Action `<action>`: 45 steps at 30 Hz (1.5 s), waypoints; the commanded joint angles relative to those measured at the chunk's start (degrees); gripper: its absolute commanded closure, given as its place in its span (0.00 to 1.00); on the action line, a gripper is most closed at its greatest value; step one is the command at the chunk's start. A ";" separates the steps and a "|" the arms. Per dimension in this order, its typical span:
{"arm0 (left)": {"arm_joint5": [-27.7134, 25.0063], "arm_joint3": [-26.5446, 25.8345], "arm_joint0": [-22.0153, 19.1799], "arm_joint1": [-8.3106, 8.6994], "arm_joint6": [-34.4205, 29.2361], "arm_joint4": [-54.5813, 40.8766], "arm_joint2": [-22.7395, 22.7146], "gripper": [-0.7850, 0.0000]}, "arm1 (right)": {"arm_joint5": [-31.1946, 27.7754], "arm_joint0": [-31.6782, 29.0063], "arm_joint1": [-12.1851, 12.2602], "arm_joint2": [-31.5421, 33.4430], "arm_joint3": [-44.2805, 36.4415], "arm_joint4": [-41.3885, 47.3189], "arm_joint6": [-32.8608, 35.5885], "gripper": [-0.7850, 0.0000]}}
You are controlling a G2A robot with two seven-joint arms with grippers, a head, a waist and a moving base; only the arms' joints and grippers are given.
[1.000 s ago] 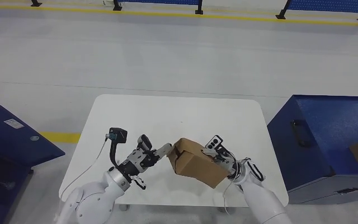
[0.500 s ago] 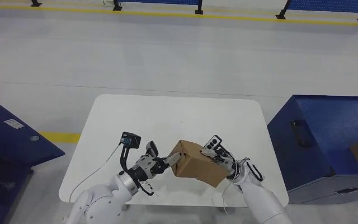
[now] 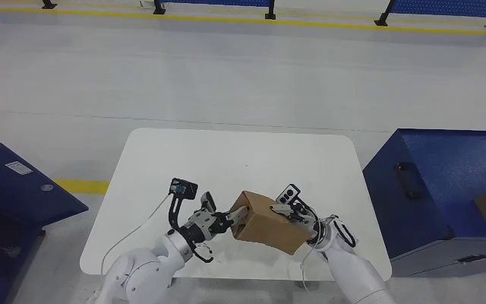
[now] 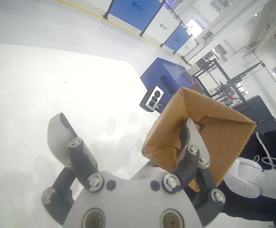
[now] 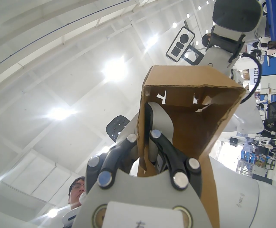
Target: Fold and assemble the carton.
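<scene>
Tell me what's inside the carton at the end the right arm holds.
One finger of the right gripper sits inside the carton, pinching its wall. Beyond it, folded flaps close the far end. The other fingertip is covered by the wall.

Industrial hall: yellow floor line [image 3: 228,19], blue partitions [image 4: 134,11].

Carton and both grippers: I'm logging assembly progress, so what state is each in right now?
carton, erected and tilted; one end's flaps folded in, the other end open.
left gripper, open, one finger against the folded-in flaps.
right gripper, shut on the carton's wall at the open end.
</scene>
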 commanded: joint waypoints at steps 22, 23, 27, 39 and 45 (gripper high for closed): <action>-3.14 -3.45 4.50 0.37 5.17 -7.94 -7.08 0.00 | 0.76 0.35 -0.03 1.00 -0.02 2.23 4.06 1.00; -2.98 -3.29 4.60 0.35 5.62 -8.18 -7.23 0.00 | -0.09 0.07 0.03 1.31 -1.24 1.43 2.61 1.00; -1.92 -2.92 4.77 0.34 6.24 -10.93 -9.21 0.00 | -1.50 -1.43 0.97 3.90 -6.01 -5.64 -1.94 1.00; -1.04 -2.35 4.94 0.35 5.28 -12.82 -9.92 0.00 | 17.83 -3.31 5.36 13.87 -25.43 -36.55 -19.08 1.00; -1.04 -2.35 4.94 0.35 5.28 -12.82 -9.92 0.00 | 22.77 -3.11 5.58 13.91 -27.02 -36.85 -19.96 1.00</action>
